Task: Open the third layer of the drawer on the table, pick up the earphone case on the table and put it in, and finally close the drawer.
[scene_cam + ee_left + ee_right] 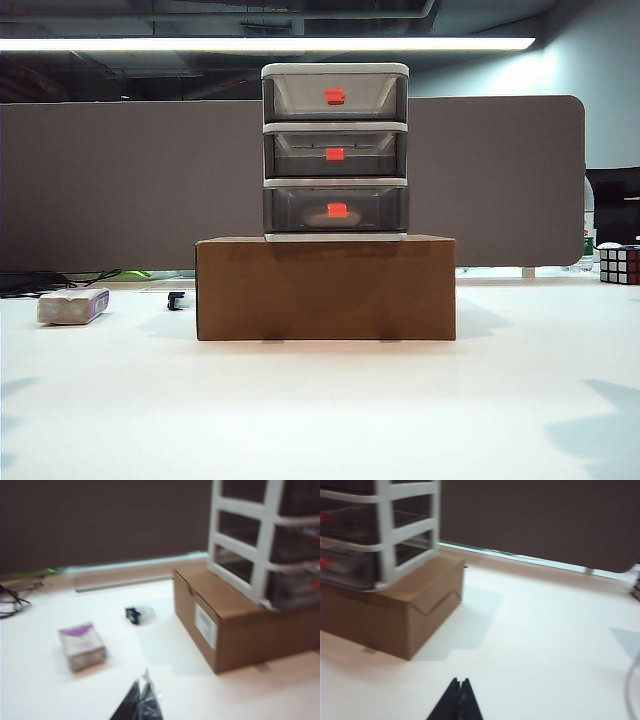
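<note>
Three views of the worktop (pixel 320 410) with the drawer (pixel 335 150) standing on a brown cardboard box (pixel 325 288) at centre. All three tiers are pushed in; the third layer (pixel 336 208), lowest of the stack, sits flush with its frame, its red-orange tab handle (pixel 337 210) facing the exterior camera. Behind its smoky front a pale rounded shape shows, too dim for me to name; the earphone case is not otherwise visible on the worktop. My left claw (pixel 145 690) appears only in the left wrist view, its two dark fingertips nearly closed, most likely on something small, low over bare worktop, with the box and drawer well apart from it on the far side. My right claw (pixel 460 690) appears only in the right wrist view, fingertips together and empty, over bare worktop, the box corner well ahead of it. Neither claw reaches into the exterior view. Left of the box lie a white block with a purple edge (pixel 73 305) and, nearer the box, a small black object (pixel 176 300). A puzzle cube (pixel 619 264) stands at the far right edge. A grey partition (pixel 120 180) closes the background.
</note>
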### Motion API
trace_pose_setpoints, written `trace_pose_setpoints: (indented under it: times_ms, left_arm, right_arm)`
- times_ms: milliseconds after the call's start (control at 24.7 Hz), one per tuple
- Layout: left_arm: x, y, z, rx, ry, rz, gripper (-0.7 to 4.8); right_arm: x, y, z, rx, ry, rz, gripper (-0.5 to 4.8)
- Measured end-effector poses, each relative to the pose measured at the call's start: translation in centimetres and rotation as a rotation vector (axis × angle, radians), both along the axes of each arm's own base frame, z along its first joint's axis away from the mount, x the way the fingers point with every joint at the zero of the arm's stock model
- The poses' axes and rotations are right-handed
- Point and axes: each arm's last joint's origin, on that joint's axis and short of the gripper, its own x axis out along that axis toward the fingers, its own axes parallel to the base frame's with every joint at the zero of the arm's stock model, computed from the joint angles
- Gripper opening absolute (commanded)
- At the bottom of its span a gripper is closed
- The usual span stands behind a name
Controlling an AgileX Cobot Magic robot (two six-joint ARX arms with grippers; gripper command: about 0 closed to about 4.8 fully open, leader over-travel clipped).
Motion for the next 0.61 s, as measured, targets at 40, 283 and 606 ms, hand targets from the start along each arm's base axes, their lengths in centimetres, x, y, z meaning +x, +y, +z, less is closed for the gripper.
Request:
trace_pose_setpoints:
  times_ms: [40, 283, 606]
  left_arm:
    - [0.11, 0.74, 0.19, -0.022, -0.014, 0.042, -0.06]
    - [0.13, 1.32, 0.32, -0.090, -0.008, 0.045, -0.05]
    - [0.12, 1.28, 0.32, -0.117, -0.001, 0.039, -0.05]
  right_arm:
    - [0.08, -0.37, 0.01, 0.001, -0.001, -0.026, -0.06]
    - [0.17, -0.91, 0.09, 0.005, -0.008, -0.067, -0.05]
    - [0.16, -0.82, 0.07, 0.006, -0.007, -0.056, -0.05]
